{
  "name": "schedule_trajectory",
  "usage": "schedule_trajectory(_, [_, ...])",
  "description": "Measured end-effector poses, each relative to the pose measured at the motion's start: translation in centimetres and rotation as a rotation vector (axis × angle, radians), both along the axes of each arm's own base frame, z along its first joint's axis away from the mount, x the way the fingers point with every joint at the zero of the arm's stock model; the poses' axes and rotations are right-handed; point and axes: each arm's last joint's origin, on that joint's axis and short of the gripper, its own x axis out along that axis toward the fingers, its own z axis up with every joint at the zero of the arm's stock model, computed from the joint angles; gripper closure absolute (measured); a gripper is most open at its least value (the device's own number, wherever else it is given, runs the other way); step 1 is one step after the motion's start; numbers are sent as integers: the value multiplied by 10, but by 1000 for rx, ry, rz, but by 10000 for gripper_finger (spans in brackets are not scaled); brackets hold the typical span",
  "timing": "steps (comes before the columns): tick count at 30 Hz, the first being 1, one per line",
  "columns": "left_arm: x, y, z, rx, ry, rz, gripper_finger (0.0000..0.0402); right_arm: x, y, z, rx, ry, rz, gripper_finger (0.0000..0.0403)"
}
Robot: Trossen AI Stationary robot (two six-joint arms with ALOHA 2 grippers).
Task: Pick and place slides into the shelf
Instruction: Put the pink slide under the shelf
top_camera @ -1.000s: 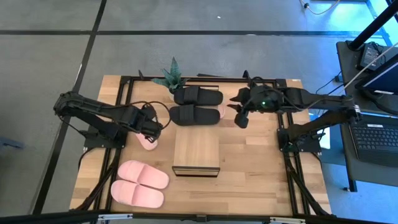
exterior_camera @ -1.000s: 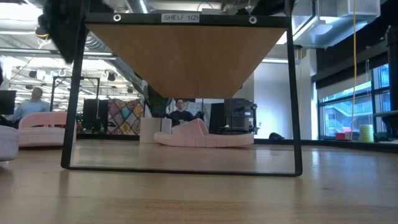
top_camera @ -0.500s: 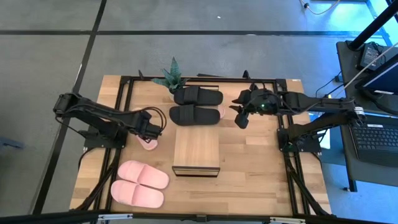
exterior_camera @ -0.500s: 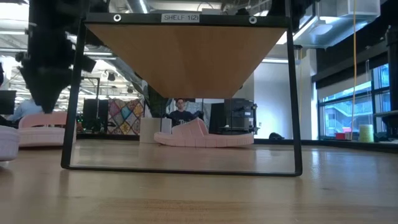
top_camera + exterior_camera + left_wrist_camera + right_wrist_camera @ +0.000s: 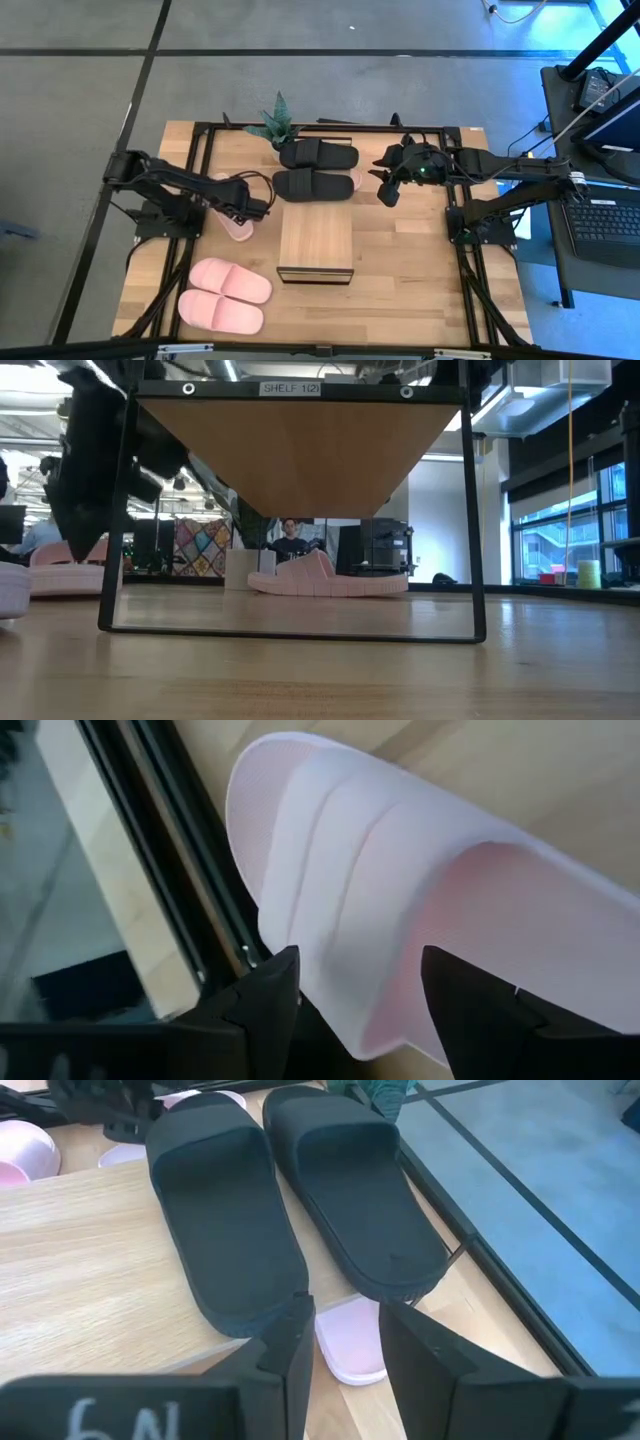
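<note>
**Left gripper closing in on a pink slide beside the shelf**

Over the last second the left arm has been moving down toward the table, and its gripper is now sitting over a single pink slide (image 5: 238,226) lying on the table just left of the shelf. That looks like the start of a pick, so this slide is probably the next one headed for the shelf.

The left gripper (image 5: 360,995) is standing wide, its two fingers straddling the slide's rim (image 5: 400,920); they are narrowing slightly but are not yet clamping the foam, as far as the wrist view shows.

The right gripper (image 5: 388,192) is waiting near the far right of the table, its fingers partly apart and holding nothing, pointing at the black pair (image 5: 290,1220) and a pink slide (image 5: 350,1340) peeking out beneath them. Another pink pair (image 5: 228,295) is lying at the near left corner. The shelf top is carrying the black pair.
</note>
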Motion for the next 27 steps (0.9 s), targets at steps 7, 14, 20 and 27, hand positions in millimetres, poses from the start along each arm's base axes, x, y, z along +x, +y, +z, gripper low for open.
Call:
schedule_trajectory(7, [6, 5, -18, -27, 136, -31, 222, 0, 0, 0, -1, 1, 1, 287])
schedule_trajectory(14, [7, 7, -24, -46, 186, -55, 269, 0, 0, 0, -2, 1, 1, 287])
schedule_trajectory(20, [7, 7, -21, -61, 194, -48, 338, 0, 0, 0, -2, 2, 1, 287])
schedule_trajectory(27, [17, 6, -5, -87, 181, -36, 391, 0, 0, 0, -2, 3, 1, 287])
